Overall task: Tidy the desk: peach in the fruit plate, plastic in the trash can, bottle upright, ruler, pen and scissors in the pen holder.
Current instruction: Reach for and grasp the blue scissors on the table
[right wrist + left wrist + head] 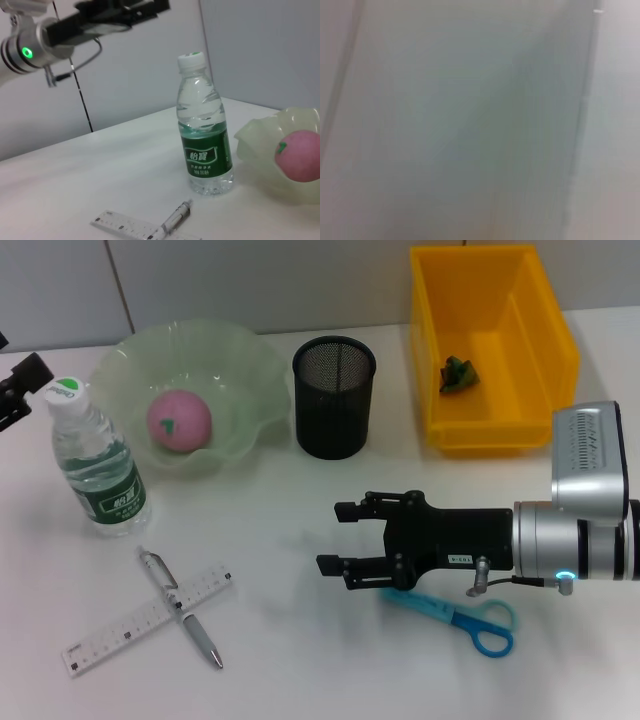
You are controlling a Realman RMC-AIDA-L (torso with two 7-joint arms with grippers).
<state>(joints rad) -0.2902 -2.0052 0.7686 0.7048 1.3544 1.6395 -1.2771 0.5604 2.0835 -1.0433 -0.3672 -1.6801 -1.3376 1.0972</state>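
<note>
hovering with its jaws spread, the right gripper [338, 538] is lining up just above the blue scissors [455, 613] lying beneath its wrist, likely for the mesh pen holder [334, 396].

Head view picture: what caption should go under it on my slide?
Right end effector open above blue-handled scissors; clear plastic water bottle upright, pink peach in green plate.

Pink peach [179, 421] sits in the frilly green fruit plate [245, 365], a green plastic scrap [457, 374] in the yellow bin [545, 310]. Water bottle [100, 461] stands upright beside the plate. Pen [181, 608] lies crossed over the clear ruler [120, 630]. Blue scissors [460, 615] lie flat; the black mesh pen holder [334, 397] stands between plate and bin.
</note>
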